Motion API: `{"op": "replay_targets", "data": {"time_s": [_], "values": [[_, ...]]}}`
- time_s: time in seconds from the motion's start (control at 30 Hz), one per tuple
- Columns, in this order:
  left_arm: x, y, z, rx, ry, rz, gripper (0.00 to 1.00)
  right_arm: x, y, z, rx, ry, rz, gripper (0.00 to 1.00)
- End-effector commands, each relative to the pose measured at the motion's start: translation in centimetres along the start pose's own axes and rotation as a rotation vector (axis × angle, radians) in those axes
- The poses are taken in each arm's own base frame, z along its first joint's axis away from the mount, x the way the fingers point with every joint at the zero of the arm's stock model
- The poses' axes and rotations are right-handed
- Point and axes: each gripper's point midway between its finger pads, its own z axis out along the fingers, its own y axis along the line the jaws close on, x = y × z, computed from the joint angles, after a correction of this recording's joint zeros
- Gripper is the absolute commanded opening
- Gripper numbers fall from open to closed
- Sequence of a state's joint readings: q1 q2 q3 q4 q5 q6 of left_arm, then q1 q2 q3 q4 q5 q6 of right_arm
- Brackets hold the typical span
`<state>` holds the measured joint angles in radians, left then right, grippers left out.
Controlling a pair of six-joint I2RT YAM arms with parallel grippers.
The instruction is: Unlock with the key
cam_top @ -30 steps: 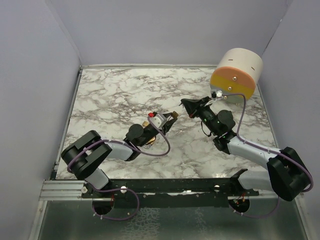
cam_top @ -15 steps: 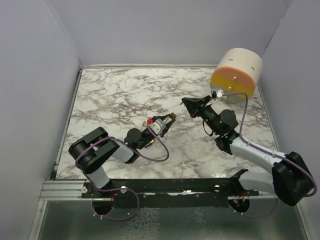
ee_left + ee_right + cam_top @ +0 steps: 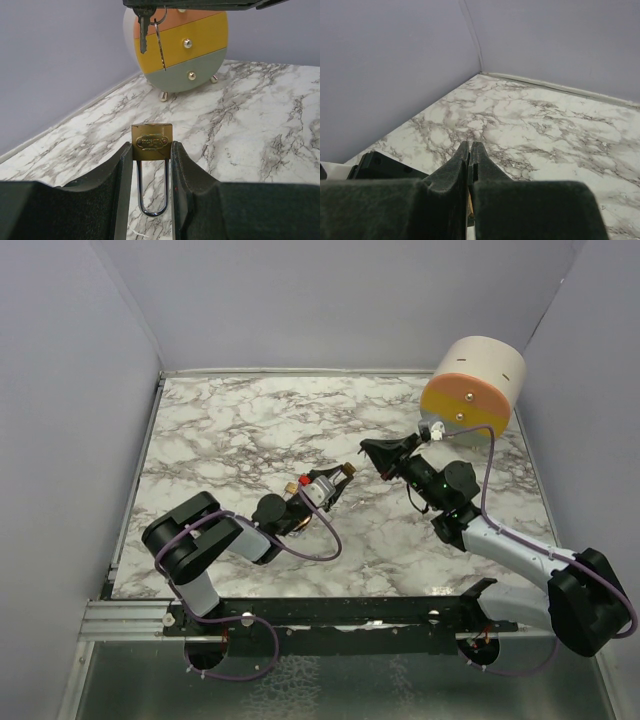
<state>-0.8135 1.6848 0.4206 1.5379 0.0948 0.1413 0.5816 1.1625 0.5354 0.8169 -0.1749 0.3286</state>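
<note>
first, top external view: both arms reach over the marbled bench [image 3: 230,430] toward its middle. left pincer [image 3: 343,473] points right and away from the bases; right pincer [image 3: 367,449] points left, its tip near the left one but apart from it. a round drawer unit [image 3: 470,390] with an orange and yellow face lies at the far right corner, behind the right arm. padlock and key are too small to make out from here.

left wrist view: left pincer [image 3: 152,152] is clenched on a brass padlock [image 3: 152,142], one pad pressed to each side of the body. the stamped oval label faces the camera; the steel shackle [image 3: 152,192] loops back toward the wrist, between the fingers [image 3: 122,172]. the lock is held clear of the bench. the right pincer [image 3: 195,4] crosses the top edge, grasping a key [image 3: 144,30] by its head, blade hanging straight down. a second key [image 3: 160,45] dangles beside it. the key sits above and beyond the padlock, not touching it. the drawer unit [image 3: 192,55] shows orange, yellow and grey-green bands with small knobs.

right wrist view: right pincer [image 3: 470,150] fingers are pressed together with only a thin seam between. the key is hidden below them. marbled bench [image 3: 535,120] and grey walls beyond.
</note>
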Motion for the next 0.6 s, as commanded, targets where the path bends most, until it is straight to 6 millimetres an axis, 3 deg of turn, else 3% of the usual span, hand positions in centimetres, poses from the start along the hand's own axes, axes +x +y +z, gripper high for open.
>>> {"op": "replay_targets", "data": {"time_s": [0.0,0.57], "values": [[-8.1,1.7,0.5,-0.057,-0.289,0.042,0.0,-0.4,1.0,-0.5,-0.051,-0.016,-0.02,0.01],[-9.9,1.6,0.3,-0.043,-0.334,0.041,0.0,0.8,1.1,-0.6,-0.058,0.023,0.01,0.01]]}}
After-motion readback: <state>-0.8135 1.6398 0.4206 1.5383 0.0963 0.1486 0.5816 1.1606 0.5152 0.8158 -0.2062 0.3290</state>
